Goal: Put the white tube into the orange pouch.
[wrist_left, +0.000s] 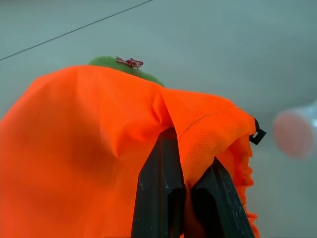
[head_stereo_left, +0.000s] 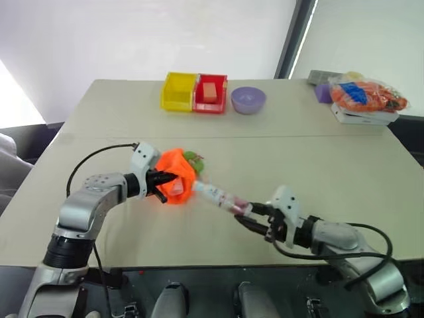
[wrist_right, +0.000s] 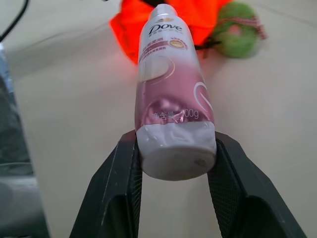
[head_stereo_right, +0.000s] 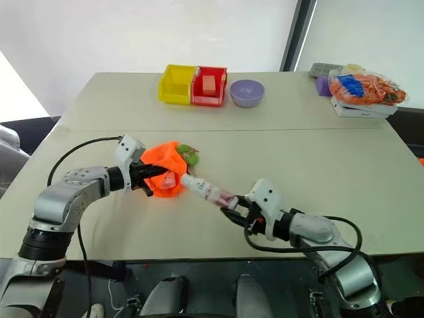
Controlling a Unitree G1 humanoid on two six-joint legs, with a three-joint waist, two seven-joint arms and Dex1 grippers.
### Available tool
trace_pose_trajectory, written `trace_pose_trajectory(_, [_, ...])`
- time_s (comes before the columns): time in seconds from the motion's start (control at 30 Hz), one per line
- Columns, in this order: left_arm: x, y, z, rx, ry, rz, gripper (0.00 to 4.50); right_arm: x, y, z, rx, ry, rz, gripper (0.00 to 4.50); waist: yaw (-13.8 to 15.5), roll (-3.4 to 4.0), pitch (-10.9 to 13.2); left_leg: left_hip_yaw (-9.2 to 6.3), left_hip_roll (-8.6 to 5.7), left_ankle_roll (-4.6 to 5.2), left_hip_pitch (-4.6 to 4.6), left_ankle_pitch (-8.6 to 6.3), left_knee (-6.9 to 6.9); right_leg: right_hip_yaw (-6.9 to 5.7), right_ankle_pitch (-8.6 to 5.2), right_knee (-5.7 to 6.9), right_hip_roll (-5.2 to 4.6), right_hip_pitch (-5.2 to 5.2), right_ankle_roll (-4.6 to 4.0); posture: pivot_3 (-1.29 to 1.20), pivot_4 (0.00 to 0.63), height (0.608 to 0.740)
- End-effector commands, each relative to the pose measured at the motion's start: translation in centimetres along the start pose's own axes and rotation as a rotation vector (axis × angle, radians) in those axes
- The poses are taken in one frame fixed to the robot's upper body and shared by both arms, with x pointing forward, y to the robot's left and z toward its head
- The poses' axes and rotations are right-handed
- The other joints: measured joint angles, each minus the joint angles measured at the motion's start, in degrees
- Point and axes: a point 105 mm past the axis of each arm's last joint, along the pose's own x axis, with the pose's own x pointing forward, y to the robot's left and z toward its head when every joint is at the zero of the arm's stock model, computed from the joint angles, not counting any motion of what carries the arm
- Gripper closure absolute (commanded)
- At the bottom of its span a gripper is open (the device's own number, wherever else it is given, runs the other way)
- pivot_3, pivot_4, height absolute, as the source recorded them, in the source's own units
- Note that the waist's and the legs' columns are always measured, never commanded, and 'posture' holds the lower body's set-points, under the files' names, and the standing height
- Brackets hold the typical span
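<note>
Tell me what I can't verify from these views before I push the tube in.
- Orange pouch mouth: whether it gapes open is hidden by its own fabric folds and the left pincer.
- White tube tip: in the right wrist view its far end overlaps the pouch, so whether it is inside cannot be told.
- Left wrist view: the tube is a blur at the edge.
- Green ring: partly behind the pouch.

A pale beige table (head_stereo_left: 318,165) carries, around twelve o'clock, a yellow bin (head_stereo_left: 179,91) touching a red bin (head_stereo_left: 211,93), then a purple bowl (head_stereo_left: 248,100); toward two o'clock, a clear bag of orange items (head_stereo_left: 368,95)
</note>
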Motion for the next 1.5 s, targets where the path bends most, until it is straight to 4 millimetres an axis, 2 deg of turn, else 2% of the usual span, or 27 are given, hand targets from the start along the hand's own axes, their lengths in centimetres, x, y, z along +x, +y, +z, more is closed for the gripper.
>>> trace_pose_trajectory(0.03, [-0.2, 0.0, 0.9, 0.028, -0.015, -0.007, 4.50, 1.3, 1.2, 1.7, -0.055, -0.040, 0.030, 2.79, -0.1, 0.00, 0.0, 0.01, 0.00, 0.00, -0.01, 0.00, -0.01, 0.00, 0.00, -0.01, 0.00, -0.01, 0.00, 0.00, 0.150, 0.740])
trace_pose_trajectory(0.23, [-0.4, -0.2, 1.0, 0.028, -0.018, -0.008, 4.50, 3.9, 1.2, 1.7, -0.070, -0.023, 0.013, 2.79, -0.3, -0.02, 0.0, -0.03, 0.03, 0.01, 0.01, 0.00, -0.09, -0.03, -0.02, 0.06, 0.08, -0.08, 0.06, 0.00, 0.150, 0.740])
trace_pose_trajectory(0.3, [-0.5, -0.3, 1.1, 0.028, -0.022, -0.009, 4.50, 4.6, 0.4, 1.9, -0.063, -0.026, -0.036, 2.79, -0.2, -0.03, 0.0, -0.03, 0.03, 0.01, 0.01, 0.00, -0.09, -0.02, -0.06, 0.06, 0.08, -0.09, 0.11, 0.00, 0.150, 0.740])
trace_pose_trajectory(0.67, [-1.3, -1.1, 1.0, 0.075, 0.005, -0.032, 4.50, 6.1, -1.8, 3.2, -0.034, -0.054, -0.154, 2.79, -0.2, -0.03, 0.0, -0.03, 0.03, 0.01, 0.00, 0.01, -0.09, -0.02, 0.00, 0.08, 0.08, -0.09, 0.03, 0.00, 0.150, 0.740])
trace_pose_trajectory(0.93, [-0.8, -2.1, 0.8, 0.114, 0.027, -0.069, 4.50, 8.4, -2.3, 3.9, -0.044, -0.008, -0.210, 2.79, -0.4, -0.03, 0.0, -0.03, 0.03, 0.01, 0.01, 0.01, -0.09, -0.02, 0.00, 0.12, 0.09, -0.11, 0.02, 0.00, 0.150, 0.740])
trace_pose_trajectory(1.1, [-0.4, -2.7, 1.1, 0.117, 0.014, -0.088, 4.50, 10.5, -1.1, 5.2, -0.092, -0.015, -0.146, 2.79, -0.5, -0.03, 0.0, -0.03, 0.03, 0.01, 0.00, 0.01, -0.11, -0.02, 0.00, 0.12, 0.09, -0.13, 0.02, 0.00, 0.150, 0.740])
trace_pose_trajectory(1.27, [-0.5, -2.4, 0.8, 0.110, 0.017, -0.072, 4.50, 11.2, -0.2, 6.0, -0.136, -0.027, -0.097, 2.79, -0.3, -0.02, 0.0, -0.04, 0.03, 0.02, 0.00, 0.01, -0.11, -0.02, 0.00, 0.15, 0.10, -0.14, 0.03, 0.00, 0.150, 0.740])
trace_pose_trajectory(1.5, [-0.7, -3.8, 1.1, 0.101, -0.007, -0.139, 4.50, 13.3, -0.4, 7.4, -0.182, -0.023, -0.087, 2.79, -0.7, -0.02, 0.0, -0.04, 0.06, 0.02, 0.02, 0.01, -0.11, -0.01, 0.00, 0.26, 0.14, -0.19, 0.03, 0.00, 0.150, 0.740])
